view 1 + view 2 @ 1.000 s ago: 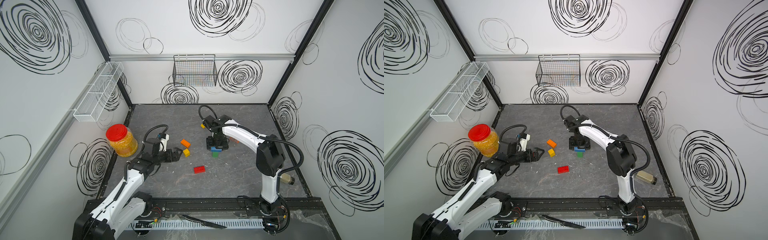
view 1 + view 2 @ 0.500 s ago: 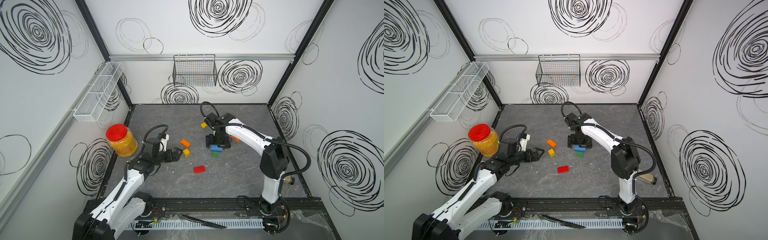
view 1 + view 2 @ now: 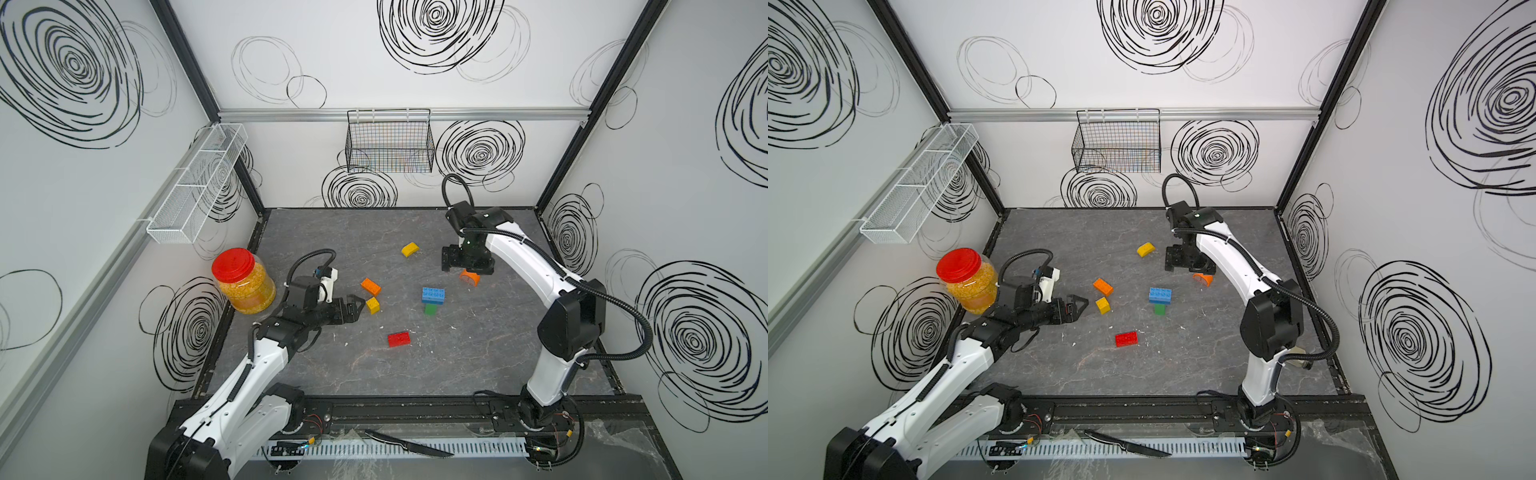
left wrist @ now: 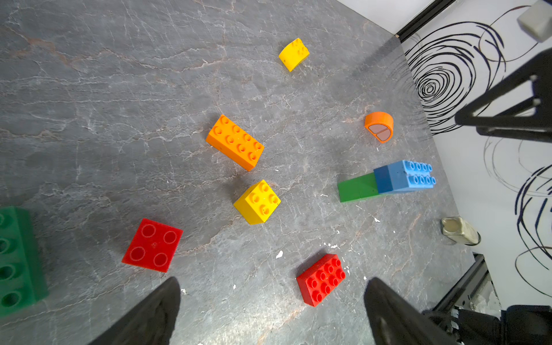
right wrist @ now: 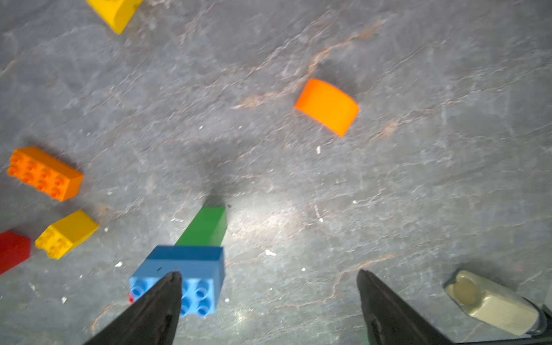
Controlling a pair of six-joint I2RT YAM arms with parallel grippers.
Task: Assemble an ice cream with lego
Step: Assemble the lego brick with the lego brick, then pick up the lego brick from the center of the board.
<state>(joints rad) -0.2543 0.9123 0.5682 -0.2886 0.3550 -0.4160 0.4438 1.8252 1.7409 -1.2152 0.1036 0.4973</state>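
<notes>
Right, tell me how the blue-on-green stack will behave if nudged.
The stack looks top-heavy: a wide blue brick sits on a narrower green column, so a sideways push would probably tip it. Hard plastic, so likely stiff and light.

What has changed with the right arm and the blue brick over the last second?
The right gripper let go of the blue brick, opened wide, and drew away toward the back and to its right; it now hangs above the rounded orange brick. The blue brick stayed on the green brick. The left gripper, open, and the other bricks have not moved.
</notes>
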